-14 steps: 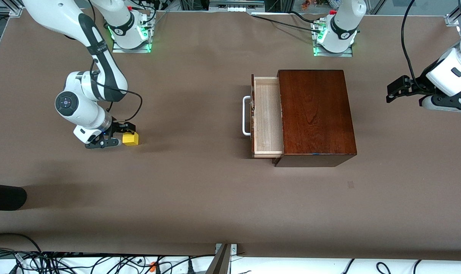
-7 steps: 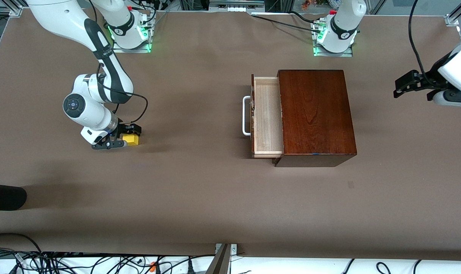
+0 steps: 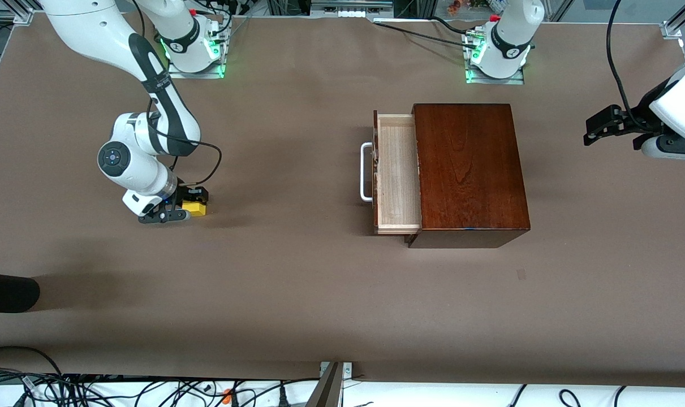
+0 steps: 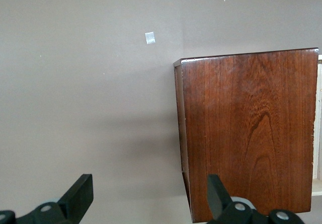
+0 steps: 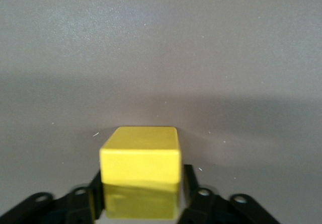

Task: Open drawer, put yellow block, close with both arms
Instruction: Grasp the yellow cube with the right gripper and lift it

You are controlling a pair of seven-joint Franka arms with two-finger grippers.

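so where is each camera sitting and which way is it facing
Front view: high across the table, facing both arms; shows the right gripper closing on the yellow block, the open drawer, and the left gripper waiting.
Left wrist view: on the left wrist, looking down at the mahogany box; its open fingertips show.
Right wrist view: on the right wrist, looking at the block between its fingers.
Shared: front and left wrist views both show the box.
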